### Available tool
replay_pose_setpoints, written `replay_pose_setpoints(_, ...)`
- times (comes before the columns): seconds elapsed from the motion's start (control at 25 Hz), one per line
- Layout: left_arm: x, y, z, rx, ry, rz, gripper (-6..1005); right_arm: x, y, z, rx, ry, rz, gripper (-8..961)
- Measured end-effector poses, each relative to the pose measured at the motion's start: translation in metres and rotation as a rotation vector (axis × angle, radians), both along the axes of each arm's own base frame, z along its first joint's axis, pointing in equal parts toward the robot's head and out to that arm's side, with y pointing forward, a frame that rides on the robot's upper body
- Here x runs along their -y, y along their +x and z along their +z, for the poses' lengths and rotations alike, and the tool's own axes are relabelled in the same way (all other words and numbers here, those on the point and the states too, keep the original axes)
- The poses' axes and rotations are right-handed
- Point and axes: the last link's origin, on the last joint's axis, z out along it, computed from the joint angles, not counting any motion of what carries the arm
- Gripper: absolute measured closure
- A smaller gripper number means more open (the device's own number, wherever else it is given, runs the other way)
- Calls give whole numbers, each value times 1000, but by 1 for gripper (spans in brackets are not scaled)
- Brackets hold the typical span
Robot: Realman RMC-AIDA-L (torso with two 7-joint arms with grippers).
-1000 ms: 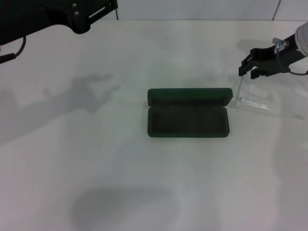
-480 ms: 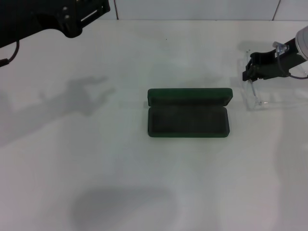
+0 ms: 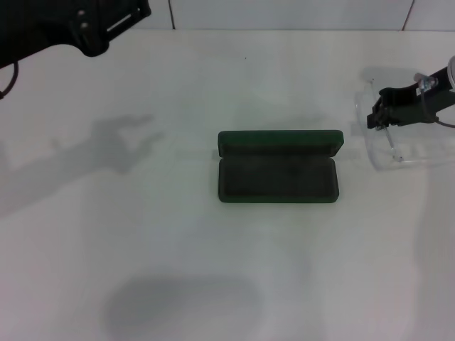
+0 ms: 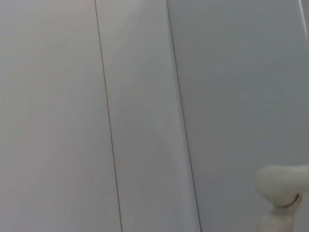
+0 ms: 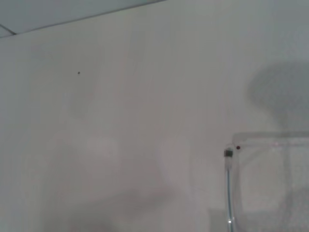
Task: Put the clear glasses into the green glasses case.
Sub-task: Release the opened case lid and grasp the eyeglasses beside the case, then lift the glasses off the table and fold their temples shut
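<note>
The green glasses case (image 3: 277,168) lies open in the middle of the white table in the head view, its lid standing up at the back and its dark lining bare. To the right of it are the clear glasses (image 3: 384,153), held a little above the table with one clear arm pointing right. My right gripper (image 3: 379,118) is shut on their upper edge. The right wrist view shows a clear lens (image 5: 270,183) and a small dark hinge (image 5: 228,153). My left gripper (image 3: 106,25) hangs high at the far left corner, well away from both.
The white table (image 3: 142,234) carries shadows of the arms at left and front. A tiled wall runs along its back edge. The left wrist view shows only wall panels and a white rounded fitting (image 4: 282,186).
My right gripper has moved right and slightly down with the clear glasses, which have turned from stretched out to more upright. The left arm has drawn back to the left.
</note>
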Motion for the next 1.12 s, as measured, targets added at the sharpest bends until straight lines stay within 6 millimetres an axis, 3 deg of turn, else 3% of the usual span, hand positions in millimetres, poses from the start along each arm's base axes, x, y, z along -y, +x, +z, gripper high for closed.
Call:
replay_pose_setpoints(0.28,6,-2,13,54,14,-10,682,10,5,8,-34,9,2,862)
replay_pose_setpoints(0.68,17,-13,41,146,39,7,687,12,-16,21,-96,2,92,865)
replay_pose_setpoints(0.92,16,-16,47,191,37,33,690,14,-27,33,-68,9,187,880)
replay_pose_setpoints(1.12,11,-15,46,229,12,42,692,18,-41,55,-80,47,305,885)
